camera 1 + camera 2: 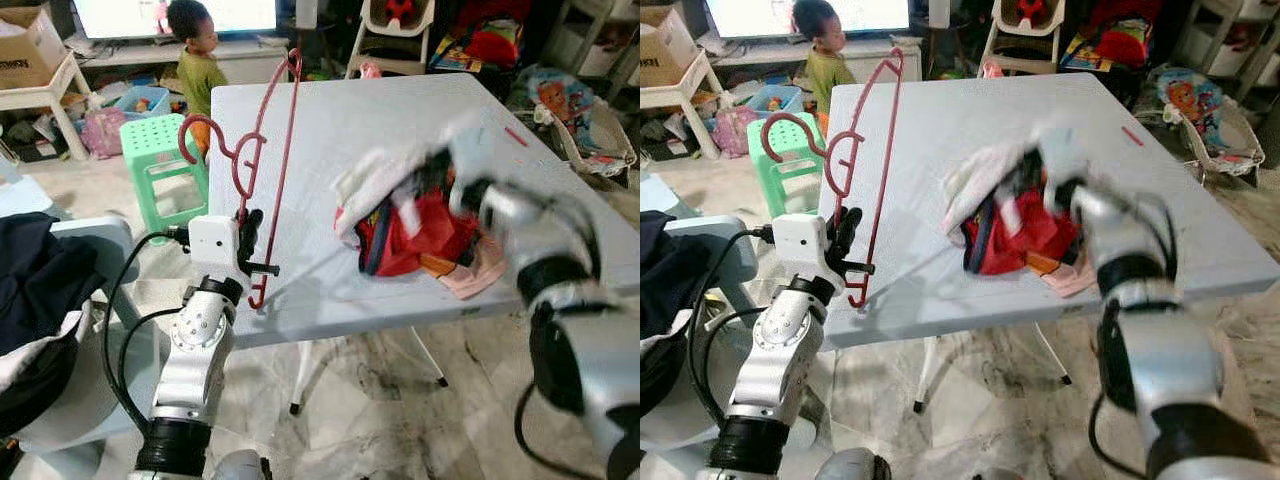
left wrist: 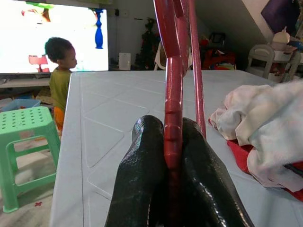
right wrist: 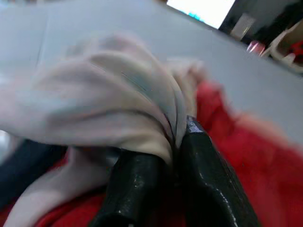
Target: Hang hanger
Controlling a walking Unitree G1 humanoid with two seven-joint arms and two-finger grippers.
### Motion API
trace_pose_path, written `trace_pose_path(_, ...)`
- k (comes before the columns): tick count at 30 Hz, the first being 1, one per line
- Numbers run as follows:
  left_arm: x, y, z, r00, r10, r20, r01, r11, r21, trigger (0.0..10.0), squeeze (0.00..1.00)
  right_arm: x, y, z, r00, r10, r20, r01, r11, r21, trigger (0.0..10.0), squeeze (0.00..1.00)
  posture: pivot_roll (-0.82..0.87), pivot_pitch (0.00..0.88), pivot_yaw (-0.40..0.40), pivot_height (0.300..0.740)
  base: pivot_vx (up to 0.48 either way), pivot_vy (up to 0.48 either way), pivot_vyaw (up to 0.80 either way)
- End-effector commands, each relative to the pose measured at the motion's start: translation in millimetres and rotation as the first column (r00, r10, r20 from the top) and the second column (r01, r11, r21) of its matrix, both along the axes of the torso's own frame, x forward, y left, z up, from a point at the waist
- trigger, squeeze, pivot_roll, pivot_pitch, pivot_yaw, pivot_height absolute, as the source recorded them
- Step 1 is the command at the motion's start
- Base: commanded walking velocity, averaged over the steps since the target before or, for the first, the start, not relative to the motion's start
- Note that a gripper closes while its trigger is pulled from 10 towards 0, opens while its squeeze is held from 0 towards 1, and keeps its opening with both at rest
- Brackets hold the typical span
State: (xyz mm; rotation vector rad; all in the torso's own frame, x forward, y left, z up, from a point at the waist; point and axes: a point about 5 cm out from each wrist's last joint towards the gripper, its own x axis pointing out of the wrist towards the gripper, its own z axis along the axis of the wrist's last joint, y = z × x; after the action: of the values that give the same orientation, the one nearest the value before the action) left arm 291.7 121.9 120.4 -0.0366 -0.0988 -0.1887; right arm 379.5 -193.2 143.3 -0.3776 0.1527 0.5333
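A red plastic hanger [image 1: 262,160] stands upright at the table's left edge, its hook up and to the left. My left gripper [image 1: 250,245] is shut on its lower part; its black fingers [image 2: 142,175] clamp the red bar [image 2: 173,118]. A pile of clothes [image 1: 415,225], red, white and pink, lies in the middle of the white table [image 1: 330,120]. My right gripper [image 3: 173,151] is shut on a white garment [image 3: 104,99] at the top of that pile, and the arm [image 1: 545,250] looks blurred.
A person in a green shirt [image 1: 197,60] stands beyond the table's far left corner, beside a green stool [image 1: 160,170]. Dark clothing [image 1: 35,280] lies on a chair at my left. Toys and boxes crowd the back and right side.
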Motion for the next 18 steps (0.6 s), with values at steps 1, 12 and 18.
trace_pose_path(1, -4.3, -1.2, -23, 0.994, -0.002, -0.111, 0.005, 1.0, 0.03, 10.0, 0.0, 0.7, 0.8, 14, 0.996, 0.036, 0.082, -0.035, 0.999, -0.021, 10.0, 1.0, 0.04, 0.0, -0.025, 0.74, 0.0, 0.0, 0.0)
trace_pose_path(12, -8.4, 3.2, -27, 0.992, 0.016, -0.127, -0.01, 0.999, 0.047, 10.0, 0.0, -33.5, -13.7, -18, 0.988, -0.017, 0.152, 0.039, 0.989, -0.142, 10.0, 1.0, 0.03, 0.0, -0.023, 0.74, 0.0, 0.0, 0.0)
trace_pose_path(18, -11.8, 5.3, -29, 0.99, 0.034, -0.136, -0.027, 0.998, 0.055, 10.0, 0.0, -63.5, -13.7, -14, 0.982, -0.043, 0.182, 0.014, 0.988, 0.155, 10.0, 1.0, 0.03, 0.0, -0.016, 0.74, 0.0, 0.0, 0.0)
